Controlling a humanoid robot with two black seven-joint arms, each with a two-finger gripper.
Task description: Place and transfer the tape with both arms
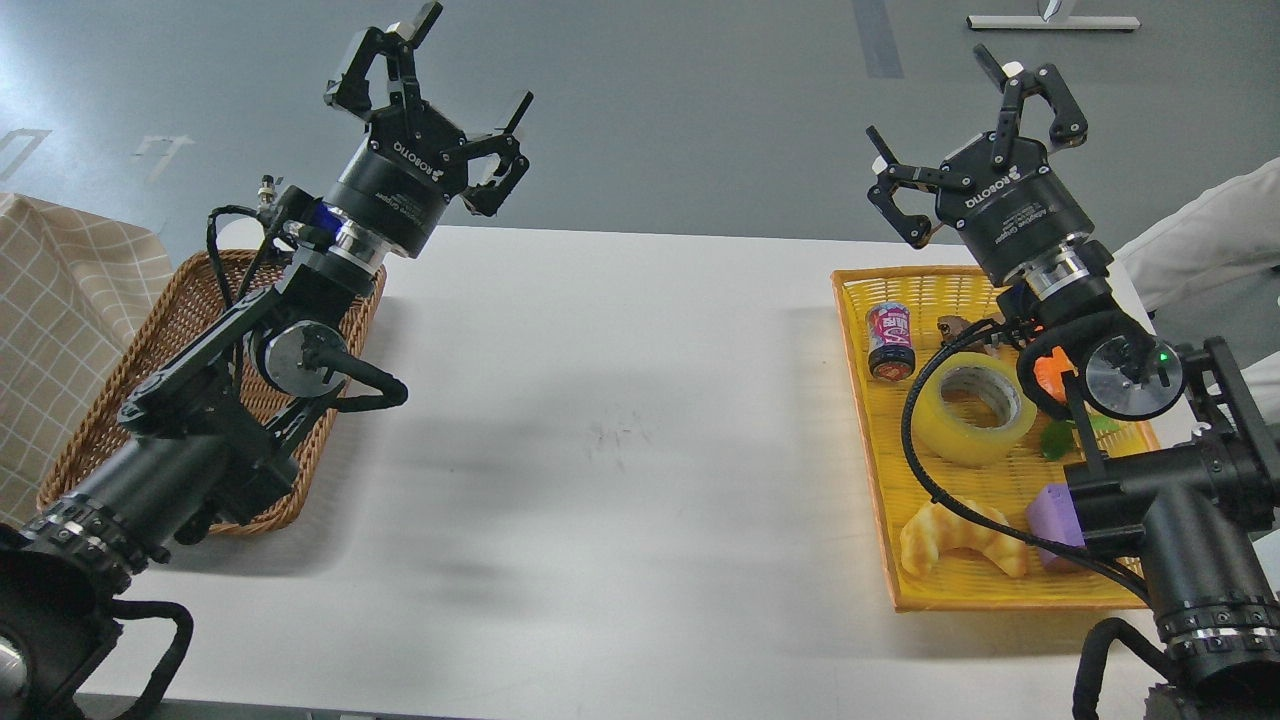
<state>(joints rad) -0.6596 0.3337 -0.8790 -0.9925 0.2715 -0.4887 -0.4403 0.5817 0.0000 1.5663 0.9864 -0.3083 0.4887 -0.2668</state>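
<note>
Reaching up and away from the table, the left gripper (440,85) stands with its black fingers spread wide apart and nothing between them; it hangs over the far edge of the white table (600,420), clear of everything. Behind it the left arm (240,370) slopes down toward the near left corner, its silver joint disc and looped black cable lying across the brown wicker basket (190,300), which sits at the table's left end beside a checked beige cloth (60,320). The right gripper (965,120) is raised in the same way, fingers splayed open and empty, above the far end of the yellow tray (880,520). The right arm (1180,500) bends down from it along the tray's right side, hiding part of what lies there. The tape (975,408) lies flat in the middle of the tray, core hole facing up, with a black cable curving over its left edge and no gripper touching it. Just beyond it stands a small can (889,340); nearer the front lie a croissant (960,540) and a purple block (1052,515), partly covered by the arm.
</note>
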